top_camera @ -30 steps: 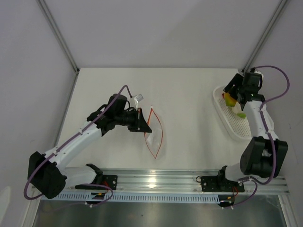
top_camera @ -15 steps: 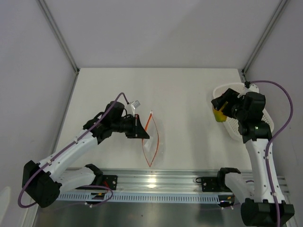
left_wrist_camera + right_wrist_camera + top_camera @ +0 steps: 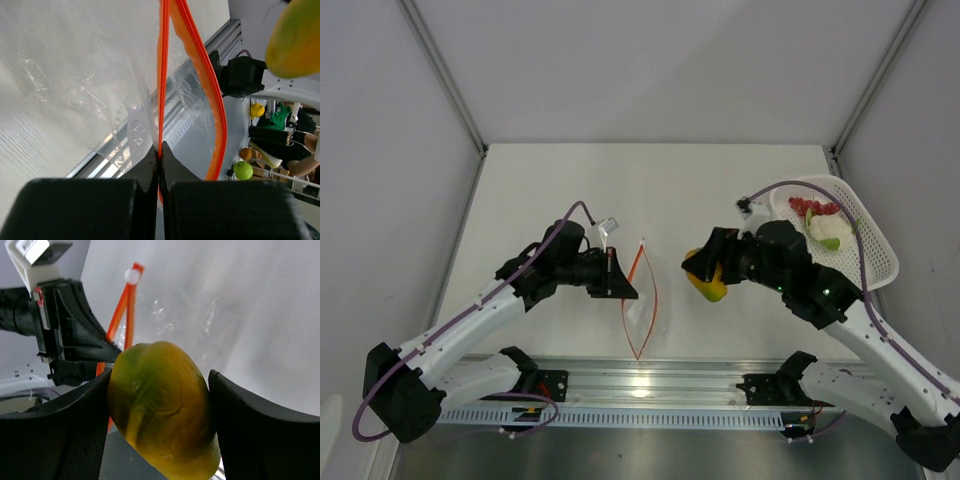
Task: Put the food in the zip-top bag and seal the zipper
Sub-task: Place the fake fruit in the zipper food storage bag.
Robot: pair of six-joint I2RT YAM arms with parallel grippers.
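The zip-top bag point(image 3: 642, 305) is clear and crinkly and stands on edge mid-table, its mouth spread open. My left gripper point(image 3: 623, 280) is shut on one lip of the orange-red zipper point(image 3: 638, 262). In the left wrist view the fingertips point(image 3: 160, 150) pinch that strip, and the other lip point(image 3: 212, 100) bows away. My right gripper point(image 3: 703, 276) is shut on a yellow-orange fruit point(image 3: 708, 285) in the air, just right of the bag's mouth. The fruit point(image 3: 162, 410) fills the jaws. More food lies in the basket: dark red grapes point(image 3: 812, 207), a whitish piece point(image 3: 827, 228) and a green piece point(image 3: 831, 244).
A white oval mesh basket point(image 3: 875, 250) sits at the far right of the table. An aluminium rail point(image 3: 650, 385) with both arm bases runs along the near edge. Grey walls close in the table on the left, back and right.
My right arm has swung left from the basket to beside the bag's mouth, carrying the yellow-orange fruit. My left gripper still pinches the zipper lip and has shifted only slightly.
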